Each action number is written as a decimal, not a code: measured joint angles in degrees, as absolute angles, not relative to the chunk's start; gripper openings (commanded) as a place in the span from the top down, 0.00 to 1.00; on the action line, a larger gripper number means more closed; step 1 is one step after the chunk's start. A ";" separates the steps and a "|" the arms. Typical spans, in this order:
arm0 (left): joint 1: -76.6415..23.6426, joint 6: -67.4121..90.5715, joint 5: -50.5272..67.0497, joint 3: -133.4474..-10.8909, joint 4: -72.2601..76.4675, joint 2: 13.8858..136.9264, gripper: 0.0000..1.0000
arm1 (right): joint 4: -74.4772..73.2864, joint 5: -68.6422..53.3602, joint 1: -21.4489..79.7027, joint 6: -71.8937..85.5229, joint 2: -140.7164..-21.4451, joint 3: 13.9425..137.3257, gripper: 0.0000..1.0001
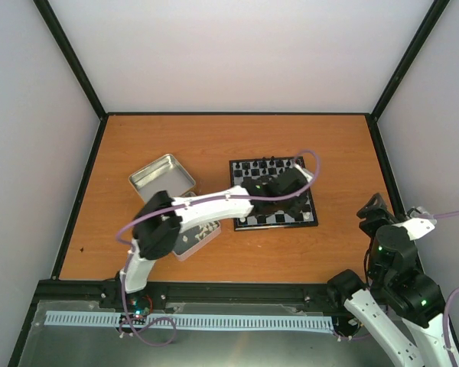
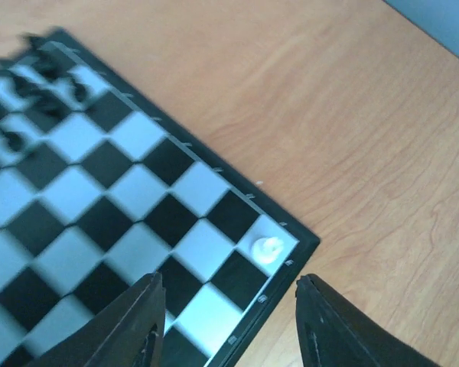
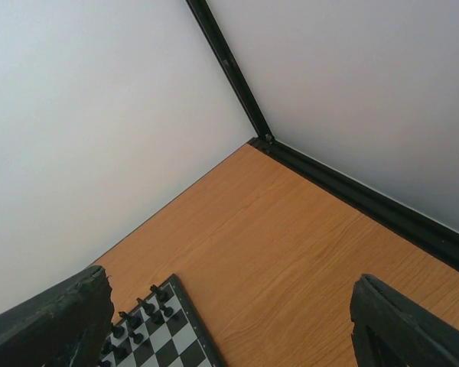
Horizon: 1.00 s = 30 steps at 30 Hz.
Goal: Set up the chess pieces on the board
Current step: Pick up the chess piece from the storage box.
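Your left hand (image 2: 228,284) hangs part-open, holding nothing, above the board (image 2: 122,200) corner where a white chess piece (image 2: 268,248) stands; your right hand (image 3: 229,302) gapes wide, empty.

the wooden table (image 1: 237,138) carries the board (image 1: 279,218) and a silver tin (image 1: 162,177).

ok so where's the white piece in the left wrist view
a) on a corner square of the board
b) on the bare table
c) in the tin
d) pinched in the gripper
a: the white piece stands on a corner square of the board, just ahead of the open left gripper, which has nothing between its fingers.
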<state>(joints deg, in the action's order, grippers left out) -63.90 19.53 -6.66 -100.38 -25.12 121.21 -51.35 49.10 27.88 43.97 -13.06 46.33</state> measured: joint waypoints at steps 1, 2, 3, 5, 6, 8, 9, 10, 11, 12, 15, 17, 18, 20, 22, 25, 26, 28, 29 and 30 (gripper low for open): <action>-63.51 19.53 -7.38 -98.32 -24.56 118.80 0.48 | -51.13 48.95 27.90 43.97 -13.13 46.13 0.15; -62.81 19.66 -8.60 -94.96 -23.57 115.07 0.47 | -50.92 48.73 27.90 43.97 -13.26 45.89 0.15; -62.22 19.75 -9.65 -92.40 -22.98 112.25 0.46 | -50.70 48.53 27.90 43.97 -13.45 45.69 0.15; -60.90 19.97 -12.16 -87.83 -22.15 106.94 0.45 | -50.15 47.94 27.88 43.97 -14.13 45.23 0.15; -60.16 20.23 -13.56 -85.69 -21.71 104.53 0.45 | -49.91 47.64 27.90 43.97 -14.46 44.97 0.15; -58.35 21.41 -16.56 -81.14 -21.15 99.85 0.45 | -49.32 46.94 27.88 43.99 -15.18 44.38 0.15; -57.54 22.20 -17.69 -79.55 -21.17 98.37 0.45 | -48.97 46.52 27.88 43.99 -15.57 44.03 0.15; -56.31 23.59 -18.81 -77.38 -21.34 96.66 0.45 | -48.56 46.02 27.88 43.99 -16.01 43.66 0.15; -54.96 25.08 -19.57 -75.44 -21.98 95.24 0.45 | -48.16 45.69 27.90 43.99 -16.36 43.40 0.15; -53.58 26.61 -20.23 -73.56 -22.63 94.02 0.45 | -47.70 45.28 27.88 43.99 -16.82 43.07 0.15; -48.93 31.53 -21.39 -66.74 -24.73 89.76 0.47 | -46.52 43.97 27.90 44.01 -18.65 42.46 0.15; -45.98 34.20 -21.41 -62.08 -25.74 86.32 0.49 | -45.87 43.22 27.88 44.01 -19.88 42.13 0.15; -45.01 35.16 -21.32 -60.29 -25.96 84.79 0.51 | -45.41 42.76 27.90 44.01 -20.58 41.93 0.15; -42.74 37.32 -20.34 -55.86 -26.09 80.97 0.53 | -44.69 41.98 27.90 44.03 -21.82 41.63 0.15; -40.86 38.85 -19.09 -52.51 -26.09 78.22 0.53 | -43.90 41.17 27.90 44.05 -22.57 41.32 0.15; -37.93 40.42 -17.04 -47.81 -25.85 75.88 0.51 | -43.09 40.14 27.90 44.21 -23.11 40.97 0.15; -36.88 40.42 -16.16 -46.46 -25.63 75.66 0.50 | -42.94 39.81 27.90 44.25 -23.22 40.91 0.15; -35.38 40.07 -14.74 -44.42 -25.34 75.64 0.50 | -42.50 39.22 27.90 44.40 -23.49 40.80 0.15; -34.85 39.55 -13.91 -43.57 -25.17 75.66 0.50 | -42.35 38.92 27.90 44.42 -23.59 40.71 0.15; -34.46 39.00 -13.26 -43.05 -24.99 75.70 0.51 | -42.22 38.65 27.90 44.45 -23.73 40.60 0.15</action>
